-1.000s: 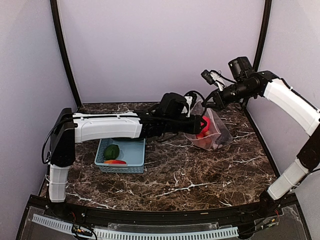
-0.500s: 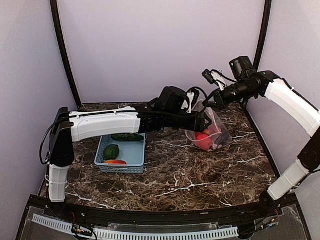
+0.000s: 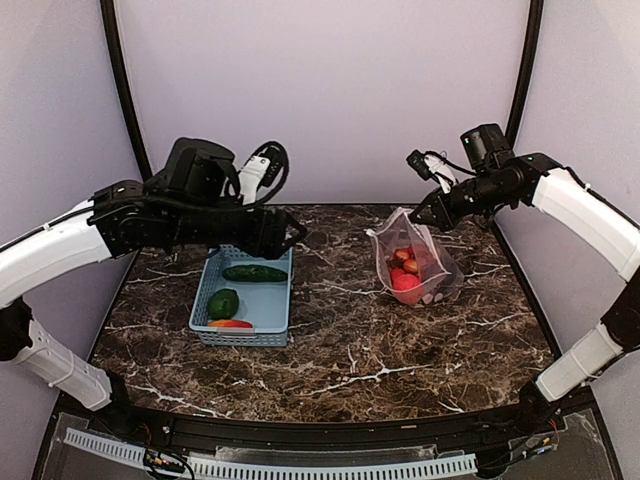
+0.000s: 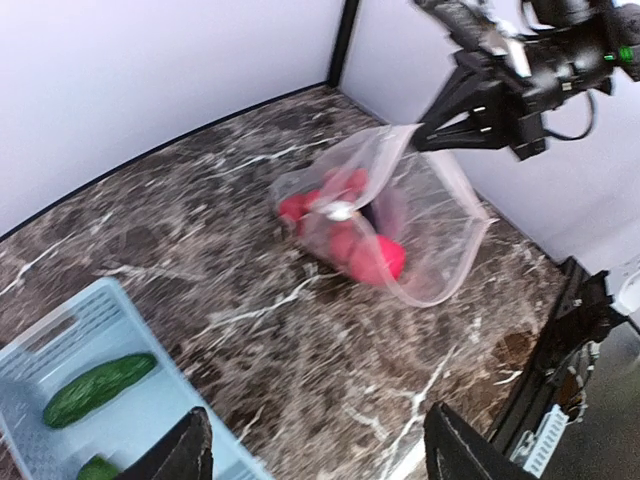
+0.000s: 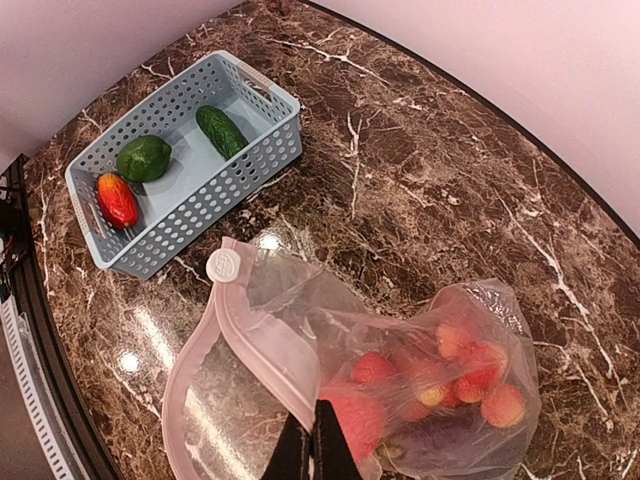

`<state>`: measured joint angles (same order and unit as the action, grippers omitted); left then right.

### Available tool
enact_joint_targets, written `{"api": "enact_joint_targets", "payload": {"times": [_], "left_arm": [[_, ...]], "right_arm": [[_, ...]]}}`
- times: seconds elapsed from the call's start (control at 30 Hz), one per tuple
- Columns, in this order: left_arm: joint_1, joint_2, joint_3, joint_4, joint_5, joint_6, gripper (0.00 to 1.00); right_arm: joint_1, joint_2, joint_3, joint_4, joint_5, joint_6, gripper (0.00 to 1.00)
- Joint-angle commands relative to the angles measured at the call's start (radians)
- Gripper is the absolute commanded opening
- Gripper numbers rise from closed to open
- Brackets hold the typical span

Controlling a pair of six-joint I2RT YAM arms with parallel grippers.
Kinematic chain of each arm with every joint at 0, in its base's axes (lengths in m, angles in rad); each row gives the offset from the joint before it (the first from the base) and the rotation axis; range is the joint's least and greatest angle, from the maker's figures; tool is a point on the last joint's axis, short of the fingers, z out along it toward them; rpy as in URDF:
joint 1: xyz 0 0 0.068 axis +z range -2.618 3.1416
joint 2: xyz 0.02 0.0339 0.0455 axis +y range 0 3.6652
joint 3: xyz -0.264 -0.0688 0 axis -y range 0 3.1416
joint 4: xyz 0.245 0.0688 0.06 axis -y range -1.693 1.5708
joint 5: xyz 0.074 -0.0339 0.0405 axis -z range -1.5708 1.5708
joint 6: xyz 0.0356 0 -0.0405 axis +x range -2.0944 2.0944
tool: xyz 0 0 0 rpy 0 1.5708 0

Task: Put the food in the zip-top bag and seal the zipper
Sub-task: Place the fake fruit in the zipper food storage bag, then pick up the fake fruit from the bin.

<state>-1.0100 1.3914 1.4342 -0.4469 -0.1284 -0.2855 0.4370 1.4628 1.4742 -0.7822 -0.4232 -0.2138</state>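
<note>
Zip-top bag of red fruits in right hand's pinch

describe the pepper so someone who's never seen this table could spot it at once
On the left of the dark marble table sits a light blue slotted basket. Inside, the pepper lies against the near wall, beside the avocado, with the cucumber farther back. It is the only orange-red piece; both neighbours are green.

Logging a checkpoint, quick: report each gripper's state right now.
left gripper: open, holding nothing.
right gripper: shut on the zip-top bag, at its mouth edge.
</note>
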Motion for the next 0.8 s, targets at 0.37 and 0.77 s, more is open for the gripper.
{"api": "enact_joint_targets", "payload": {"times": [0.37, 0.77], "left_arm": [[0.328, -0.037, -0.208, -0.533, 0.023, 0.116, 0.79], [0.409, 0.216, -0.181, -0.493, 0.045, 0.268, 0.69]], "right_arm": [[0.001, -0.036, -0.015, 0.032, 0.004, -0.019, 0.0], [0.001, -0.05, -0.048, 0.028, 0.008, -0.022, 0.0]]}}
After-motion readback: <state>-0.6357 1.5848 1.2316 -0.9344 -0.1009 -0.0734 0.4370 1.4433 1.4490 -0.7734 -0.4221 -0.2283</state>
